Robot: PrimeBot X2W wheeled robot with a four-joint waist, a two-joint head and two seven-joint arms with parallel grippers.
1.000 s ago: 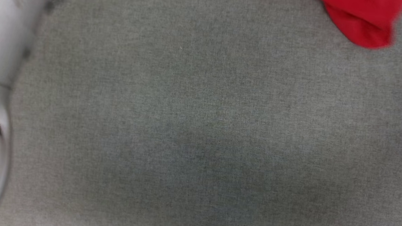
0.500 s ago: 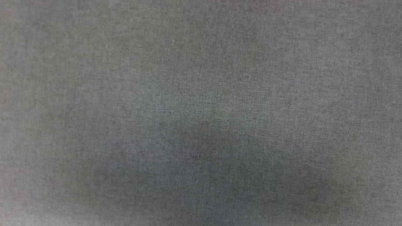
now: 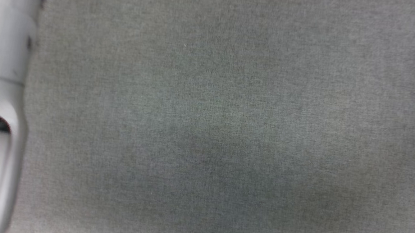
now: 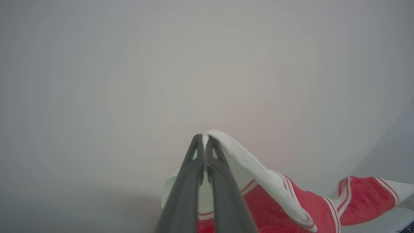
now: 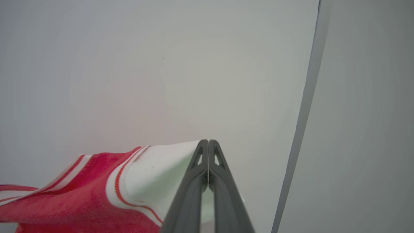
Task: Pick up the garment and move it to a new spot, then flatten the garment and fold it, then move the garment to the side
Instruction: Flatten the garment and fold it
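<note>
The garment [image 4: 284,207] hangs stretched between both arms, apparently lifted clear of the grey bench [image 3: 229,114]. The left end effector [image 4: 203,136] is clenched on one white sleeve [image 4: 236,158]. The right end effector [image 5: 208,141] is clenched on the opposite sleeve.

Judgement: the pick-up is done and the garment is in transfer to a new spot. Setting it down, flattening, folding and moving it aside are not yet done.

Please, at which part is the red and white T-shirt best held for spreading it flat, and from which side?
Grip the garment at its two white sleeve hems, one from each side. The left pincer is shut on one sleeve, the right pincer on the other sleeve; the red body spans between, so it should lower flat.
</note>
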